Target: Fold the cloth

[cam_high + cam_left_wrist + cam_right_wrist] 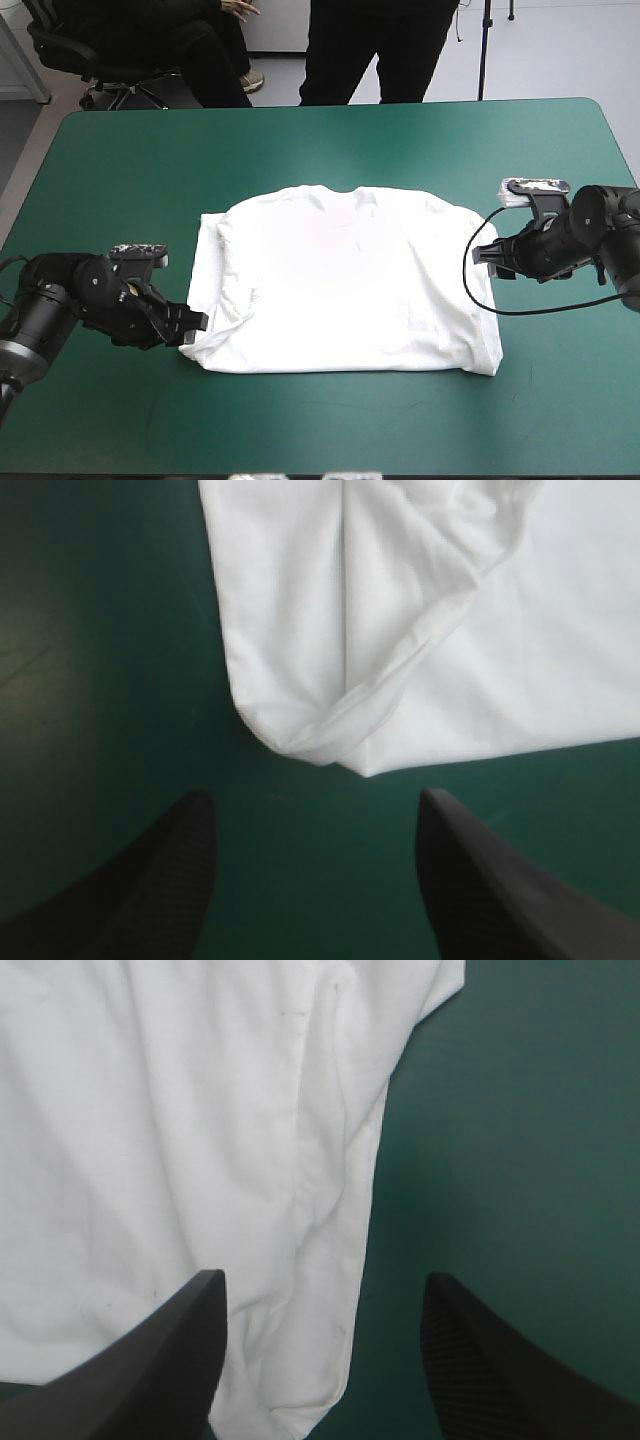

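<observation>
Left hand (315, 794), right hand (323, 1275) beside T-shirt (345, 280)

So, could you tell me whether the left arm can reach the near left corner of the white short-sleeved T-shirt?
Probably yes: the left gripper is open, the corner of the T-shirt lies just ahead of its black fingers, and only bare teal-green cover lies between.

White T-shirt (350, 285) on teal-green table (300, 145)

Left fingers (165, 880) and right fingers (170, 1360) both partly apart, above the table.
</observation>
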